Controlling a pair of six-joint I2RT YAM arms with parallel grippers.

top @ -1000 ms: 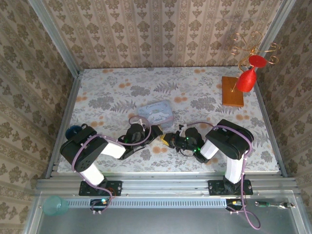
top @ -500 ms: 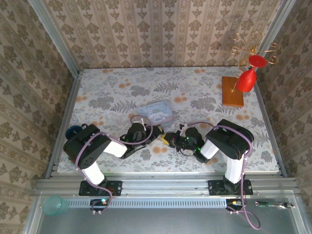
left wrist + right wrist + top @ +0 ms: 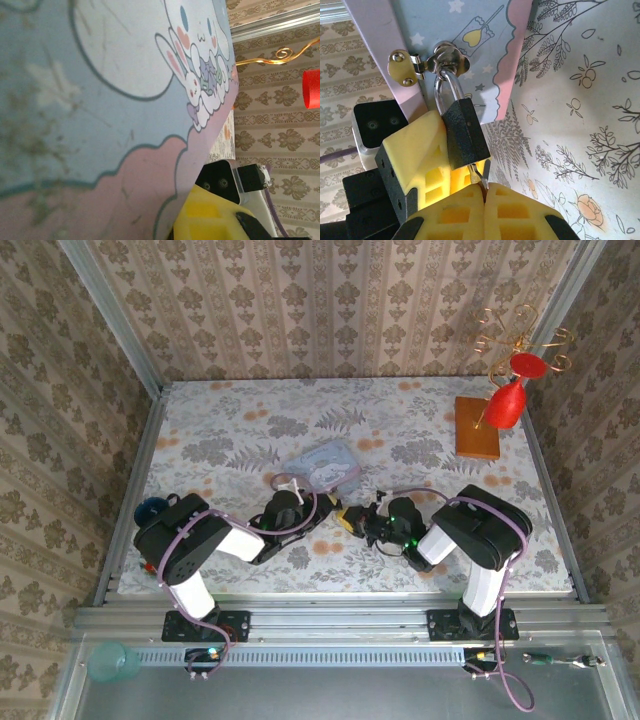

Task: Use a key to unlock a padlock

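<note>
Right wrist: small dark squarish metal padlock [image 3: 465, 132] hangs by its shackle from hasp [image 3: 427, 62] of pastel blue-pink cartoon tin [image 3: 470, 20]. Right pincer [image 3: 484, 194] closed on thin dark metal key [image 3: 476, 176], tip at padlock's underside. Left pincer [image 3: 323, 507] touches padlock; nearly closed on it.

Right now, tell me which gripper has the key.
The right gripper: its shut yellow tips pinch the key just below the padlock. The left gripper grips the padlock instead.

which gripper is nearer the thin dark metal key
Right. The right gripper pinches the key below the dark metal padlock; the left gripper's yellow finger sits beside that padlock, close, gripping it.
</note>
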